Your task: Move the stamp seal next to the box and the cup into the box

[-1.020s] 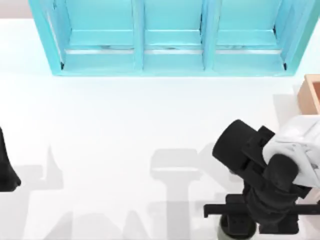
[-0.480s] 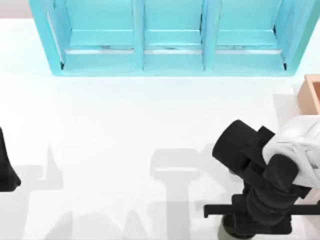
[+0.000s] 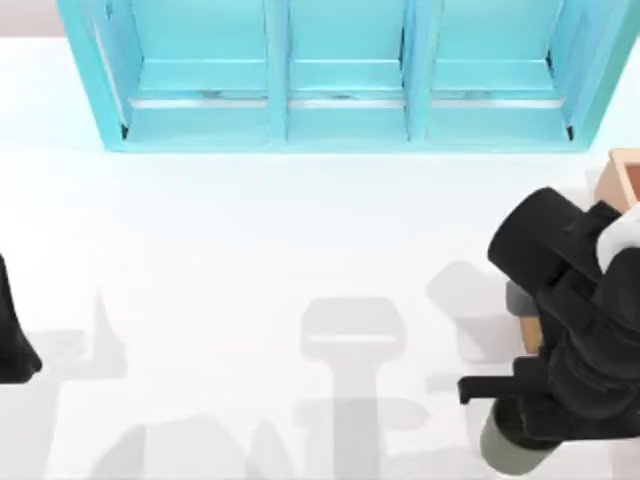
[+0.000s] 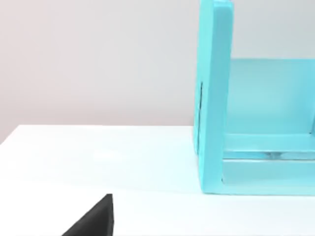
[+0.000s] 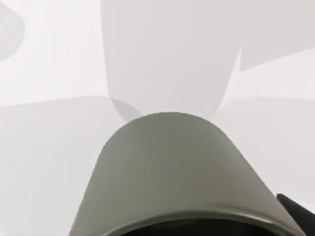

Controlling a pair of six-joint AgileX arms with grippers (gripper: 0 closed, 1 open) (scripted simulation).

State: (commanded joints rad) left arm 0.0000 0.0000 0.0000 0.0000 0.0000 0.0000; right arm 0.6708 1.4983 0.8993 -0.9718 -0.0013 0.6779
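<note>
The round, smooth grey-green cup (image 3: 505,450) hangs under the right gripper (image 3: 560,420), near the table's right side, gripped.

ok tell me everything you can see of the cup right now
The cup is a small round cylinder, matte olive-grey, with a dark hollow inside its rim. In the top view it peeks out from under the right gripper near the table's front right, mostly hidden by the arm. In the right wrist view it sits close under the camera, its wall against white table. It is lifted, not standing.
</note>
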